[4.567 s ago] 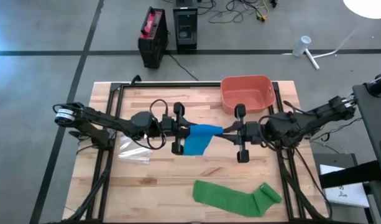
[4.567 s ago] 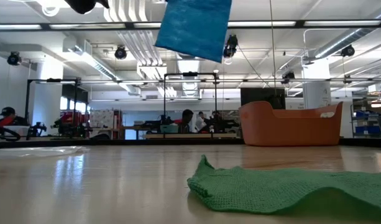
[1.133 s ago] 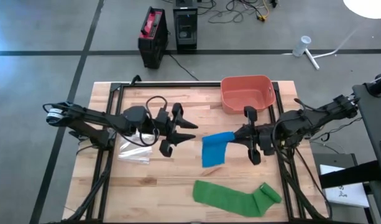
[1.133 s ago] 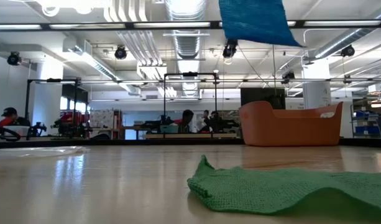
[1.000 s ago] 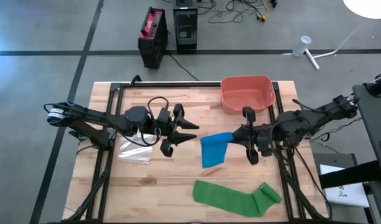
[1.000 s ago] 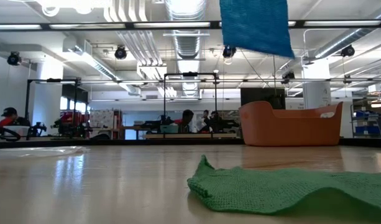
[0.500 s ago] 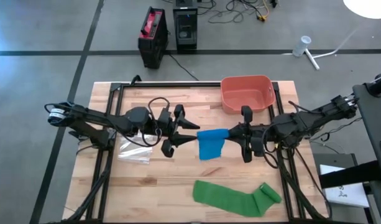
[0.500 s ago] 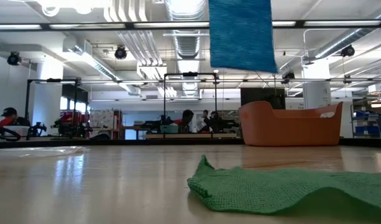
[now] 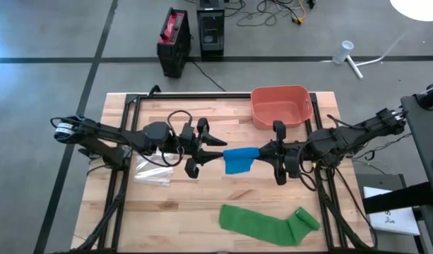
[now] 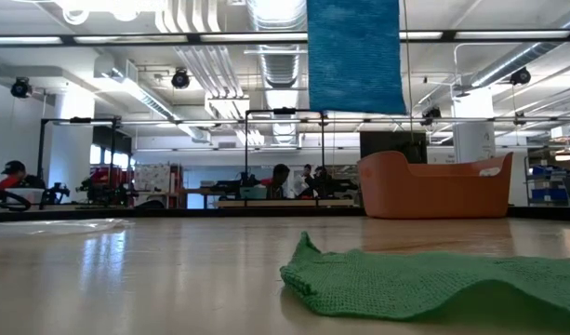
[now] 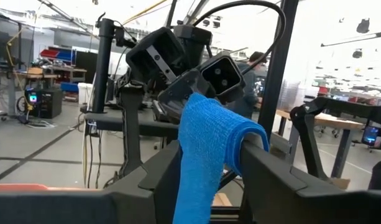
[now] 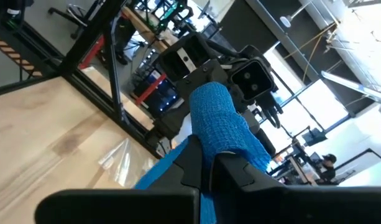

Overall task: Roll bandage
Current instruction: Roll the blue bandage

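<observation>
The right end effector is clenched on the top of the blue bandage, holding it up in the air over the middle of the bench, so the loose length hangs free below it. The low view shows that strip dangling well clear of the wood. Facing it, the left end effector is open, with one finger tucked into the fold of the bandage and the other free outside it. Holding the bandage between the two arms like this looks meant to let one side grip while the other winds the fabric round.

Outward from the blue bandage: the orange bin stands just behind it, toward the right. A clear plastic wrapper lies on the bench to the left, under the left arm. A green bandage lies unrolled along the bench's front edge, well apart from the blue one.
</observation>
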`<state>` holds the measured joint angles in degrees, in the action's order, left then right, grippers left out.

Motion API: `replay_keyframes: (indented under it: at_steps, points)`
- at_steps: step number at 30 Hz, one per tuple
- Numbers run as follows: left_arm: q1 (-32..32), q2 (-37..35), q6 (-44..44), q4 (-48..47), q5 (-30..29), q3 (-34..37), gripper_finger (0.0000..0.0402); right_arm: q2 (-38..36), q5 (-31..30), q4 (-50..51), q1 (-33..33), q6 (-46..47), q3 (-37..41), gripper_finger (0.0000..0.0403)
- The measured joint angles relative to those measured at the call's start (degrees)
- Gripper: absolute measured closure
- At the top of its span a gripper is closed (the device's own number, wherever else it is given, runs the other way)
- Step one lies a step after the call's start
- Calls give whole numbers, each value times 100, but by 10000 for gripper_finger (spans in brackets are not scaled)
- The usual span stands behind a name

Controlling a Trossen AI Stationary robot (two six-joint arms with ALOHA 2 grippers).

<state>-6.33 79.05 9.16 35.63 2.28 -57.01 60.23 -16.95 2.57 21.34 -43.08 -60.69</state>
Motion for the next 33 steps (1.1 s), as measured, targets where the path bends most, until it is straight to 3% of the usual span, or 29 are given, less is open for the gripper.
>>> replay_keyframes:
  at_steps: [14,19,23,29,33]
  points:
    - [11,317,30,149,30,9,265,255,-74,-71,-22,51,4,394]
    - [11,306,-112,207,5,4,315,236,-93,-81,-24,559,2,383]
    - [24,306,-133,194,-107,4,389,222,-63,-112,-20,1236,0,344]
    - [-46,262,-465,-33,-133,6,396,-3,-59,428,166,1866,0,265]
    - [-154,238,-1071,-83,-66,0,397,-262,-62,343,279,2441,-9,234]
